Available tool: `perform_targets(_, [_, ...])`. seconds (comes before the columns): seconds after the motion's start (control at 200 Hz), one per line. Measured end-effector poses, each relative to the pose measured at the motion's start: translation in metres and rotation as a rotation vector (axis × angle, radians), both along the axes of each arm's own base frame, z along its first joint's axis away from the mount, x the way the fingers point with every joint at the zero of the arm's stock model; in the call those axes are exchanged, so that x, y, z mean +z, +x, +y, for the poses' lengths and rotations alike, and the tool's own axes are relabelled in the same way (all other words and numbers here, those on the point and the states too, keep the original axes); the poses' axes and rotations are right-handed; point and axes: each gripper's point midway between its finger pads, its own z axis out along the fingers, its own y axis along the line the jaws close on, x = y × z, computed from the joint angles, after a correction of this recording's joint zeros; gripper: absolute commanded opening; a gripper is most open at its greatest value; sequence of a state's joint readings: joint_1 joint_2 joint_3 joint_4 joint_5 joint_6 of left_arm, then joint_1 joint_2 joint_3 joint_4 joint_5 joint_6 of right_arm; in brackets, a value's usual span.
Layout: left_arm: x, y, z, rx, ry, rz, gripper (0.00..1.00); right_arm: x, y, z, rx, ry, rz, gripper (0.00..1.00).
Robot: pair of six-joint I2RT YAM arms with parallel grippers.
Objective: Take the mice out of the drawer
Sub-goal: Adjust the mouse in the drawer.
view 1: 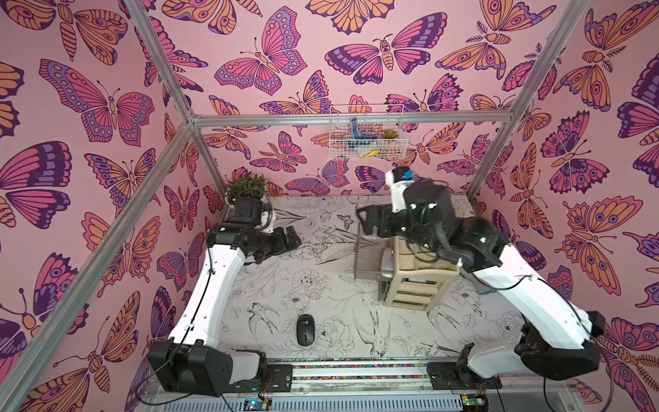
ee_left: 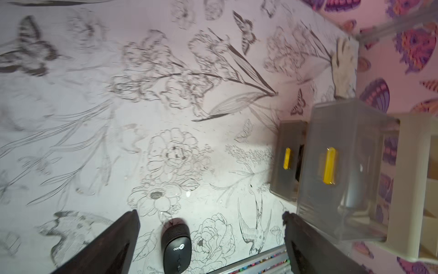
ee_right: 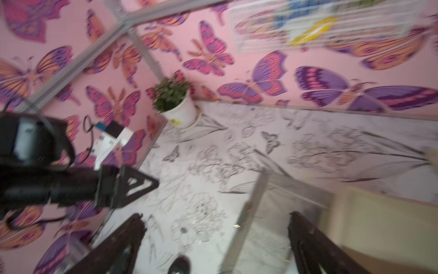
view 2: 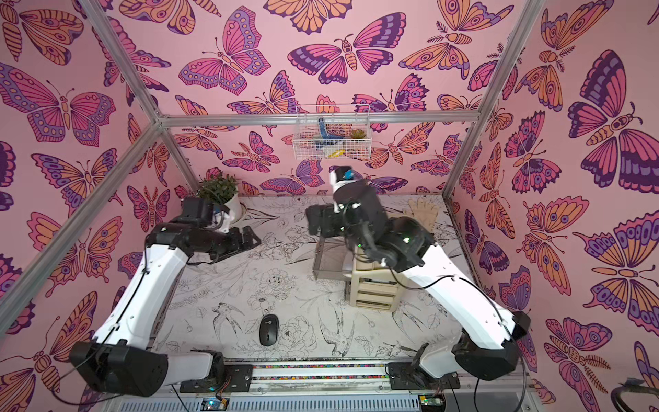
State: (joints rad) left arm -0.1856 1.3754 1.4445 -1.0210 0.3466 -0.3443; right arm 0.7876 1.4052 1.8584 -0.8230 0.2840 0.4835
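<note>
My right gripper (ee_right: 216,214) hangs spread wide and empty above the pulled-out top drawer (view 1: 365,262) of the cabinet (view 1: 413,289), at about 3 o'clock on the table (view 1: 321,285). My left gripper (ee_left: 209,212), also spread and empty, sits near 10 o'clock.

As I reach in, I judge the main danger to be a finger catching the drawer's thin wall. That could drag the drawer further out or tip the light cabinet. My forearm also passes close over the cabinet top and could nudge it. A mouse is smooth and rounded, so a shallow or off-centre pinch could squirt it out.

My count:
- One black mouse (view 1: 305,330) lies on the table at 7 o'clock, well clear of the cabinet.
- One pale shape (view 1: 387,264) sits in the drawer. It is possibly a mouse, but I cannot tell.
- No other mice show.
- Two drawers stand out, the lower drawer (ee_left: 288,161) only slightly.
- There is one cabinet.
</note>
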Motion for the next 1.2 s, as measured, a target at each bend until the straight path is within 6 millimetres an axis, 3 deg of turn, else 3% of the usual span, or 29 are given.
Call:
perform_targets(0.1, [0.003,0.002,-0.050,-0.146,0.014,-0.006,1.00,-0.012,0.028,-0.069,-0.168,-0.066,0.024,0.98])
perform_targets(0.225, [0.011,0.004,-0.099,-0.270,0.025,-0.036,1.00,-0.059,0.040,-0.138,-0.318,-0.168,0.140,0.98])
perform_targets(0.331, [0.020,0.003,-0.129,-0.339,0.034,-0.070,1.00,-0.104,0.035,-0.179,-0.396,-0.225,0.256,0.97])
perform_targets(0.426, [0.029,0.000,-0.154,-0.391,0.028,-0.100,1.00,-0.134,0.025,-0.203,-0.436,-0.243,0.336,0.97])
perform_targets(0.496, [0.034,-0.004,-0.170,-0.427,0.021,-0.113,0.97,-0.148,0.018,-0.210,-0.442,-0.241,0.372,0.97])
perform_targets(0.571, [0.034,-0.006,-0.186,-0.464,0.018,-0.118,0.79,-0.151,0.017,-0.213,-0.441,-0.224,0.373,0.97])
perform_targets(0.606, [0.032,-0.007,-0.193,-0.481,0.017,-0.115,0.66,-0.151,0.017,-0.213,-0.437,-0.216,0.372,0.97])
perform_targets(0.656, [0.027,-0.009,-0.204,-0.499,0.013,-0.100,0.34,-0.151,0.017,-0.212,-0.432,-0.206,0.369,0.97])
perform_targets(0.721, [0.020,-0.009,-0.214,-0.518,0.012,-0.082,0.19,-0.153,0.019,-0.211,-0.425,-0.197,0.366,0.97])
perform_targets(0.776, [0.013,-0.010,-0.222,-0.533,0.013,-0.065,0.17,-0.154,0.021,-0.210,-0.421,-0.189,0.362,0.97])
perform_targets(0.881, [0.000,-0.011,-0.232,-0.553,0.005,-0.026,0.00,-0.156,0.025,-0.209,-0.411,-0.177,0.355,0.97])
perform_targets(1.032, [-0.012,-0.013,-0.247,-0.575,-0.047,0.028,0.00,-0.159,0.030,-0.205,-0.396,-0.158,0.345,0.97])
perform_targets(1.197, [-0.011,-0.013,-0.268,-0.617,-0.141,0.057,0.00,-0.163,0.037,-0.201,-0.379,-0.141,0.345,0.97])
